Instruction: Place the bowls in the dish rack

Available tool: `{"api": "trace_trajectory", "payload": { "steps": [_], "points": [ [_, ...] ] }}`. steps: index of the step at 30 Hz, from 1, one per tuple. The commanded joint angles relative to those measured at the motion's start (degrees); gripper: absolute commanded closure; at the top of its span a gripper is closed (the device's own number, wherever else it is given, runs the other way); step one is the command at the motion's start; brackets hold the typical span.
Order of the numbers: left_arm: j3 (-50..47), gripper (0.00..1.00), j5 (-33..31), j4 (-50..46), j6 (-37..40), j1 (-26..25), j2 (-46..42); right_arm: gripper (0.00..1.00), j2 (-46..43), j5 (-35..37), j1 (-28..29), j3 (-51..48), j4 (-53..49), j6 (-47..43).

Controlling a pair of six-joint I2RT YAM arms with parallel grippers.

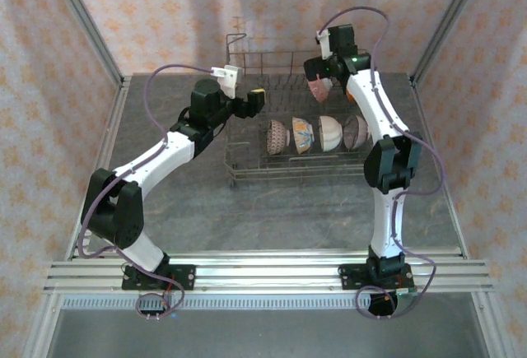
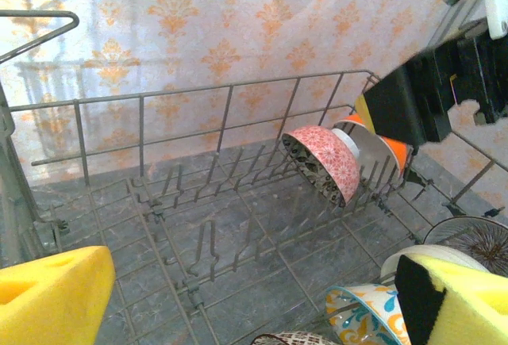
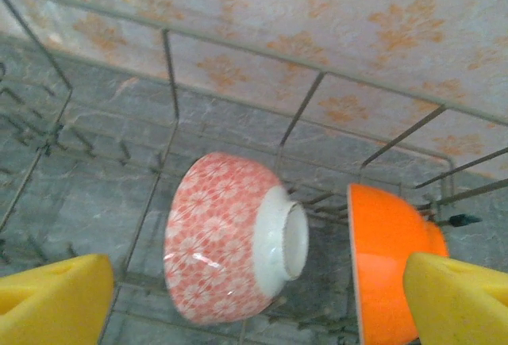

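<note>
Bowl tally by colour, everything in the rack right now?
Red-pink patterned bowl: 1
Plain orange bowl: 1
Mauve patterned bowl: 1
Orange-and-blue floral bowl: 1
White bowl: 1
Dark-patterned-inside bowl: 1
Total: 6, all in the dish rack

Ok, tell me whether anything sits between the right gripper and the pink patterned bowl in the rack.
Nothing visible does. The right gripper hangs open over the pink patterned bowl, bare between its yellow pads. The orange bowl stands beside it, by one pad, not in between.
</note>
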Motion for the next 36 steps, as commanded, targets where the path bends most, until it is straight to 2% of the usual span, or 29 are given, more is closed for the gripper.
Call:
{"api": "trace_trajectory", "payload": {
  "steps": [1,5,10,14,16,18,22,26,30,32,36],
  "points": [
    [0.5,0.07,-3.9,-3.6,-1.7,-0.3,-2.1,0.06,-7.1,1.8,2.4,-6.0,4.2,0.1],
    [-0.7,0.06,-11.3,-6.8,-1.8,-0.2,-5.2,0.05,-17.6,4.1,4.8,-21.3,12.4,2.5],
    [-7.0,0.03,-21.8,-7.5,-3.6,1.0,-12.6,0.01,-35.0,10.1,6.0,-44.7,25.5,7.1],
    [-10.7,0.02,-25.2,-10.0,-4.4,2.8,-18.8,0.01,-45.7,15.0,5.7,-55.7,25.0,7.9],
    [-12.0,0.02,-27.1,-11.4,-4.3,3.5,-21.3,0.01,-49.4,17.1,4.0,-59.5,23.7,8.8],
    [-14.3,0.02,-28.6,-11.6,-4.2,4.2,-24.1,0.01,-54.5,16.4,0.7,-64.1,24.1,10.5],
    [-17.3,0.01,-30.2,-13.2,-3.9,5.0,-27.1,0.01,-62.6,15.9,-6.6,-72.8,30.3,13.3],
    [-18.8,0.01,-29.5,-14.0,-4.2,5.3,-27.3,0.01,-61.6,13.6,-16.3,-73.4,28.8,16.8],
    [-19.9,0.01,-30.0,-14.0,-3.4,5.5,-27.3,0.01,-57.9,12.1,-23.0,-73.6,31.2,21.0],
    [-20.0,0.01,-29.8,-14.0,-2.9,6.1,-27.4,0.01,-54.6,10.3,-26.3,-71.4,30.2,23.1],
    [-20.1,0.01,-29.3,-14.0,-2.9,7.4,-26.9,0.01,-46.1,11.2,-30.6,-66.8,27.4,25.7]
  ]
}}
